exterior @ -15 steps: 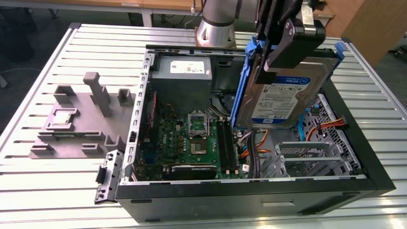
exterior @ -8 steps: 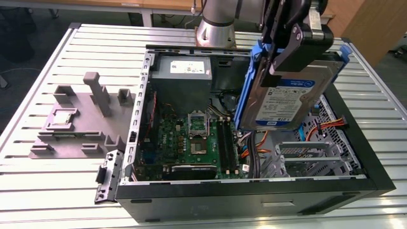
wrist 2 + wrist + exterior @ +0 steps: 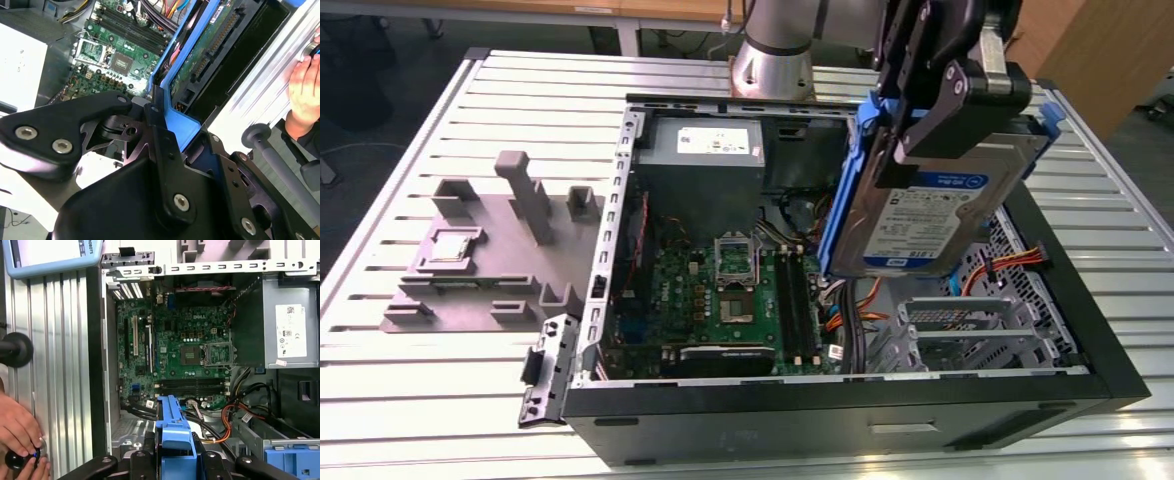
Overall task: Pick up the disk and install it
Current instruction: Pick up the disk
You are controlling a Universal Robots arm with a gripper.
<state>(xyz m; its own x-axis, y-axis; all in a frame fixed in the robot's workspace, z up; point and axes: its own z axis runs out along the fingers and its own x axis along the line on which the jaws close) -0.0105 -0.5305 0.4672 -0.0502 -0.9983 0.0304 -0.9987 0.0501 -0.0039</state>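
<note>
The gripper (image 3: 923,135) is pictured clamped shut on the blue carrier bracket of the disk (image 3: 945,215), which is held tilted on edge over the open computer case (image 3: 854,405), above the drive cage (image 3: 961,325) and beside the motherboard (image 3: 720,300).

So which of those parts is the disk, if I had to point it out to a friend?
Find the open black computer case on the slatted metal table. Above its side at the exterior view's right, the gripper holds the disk nearly upright. It is a flat silver slab with a blue frame and white-and-blue label, unlike the grey box with a white sticker.
</note>
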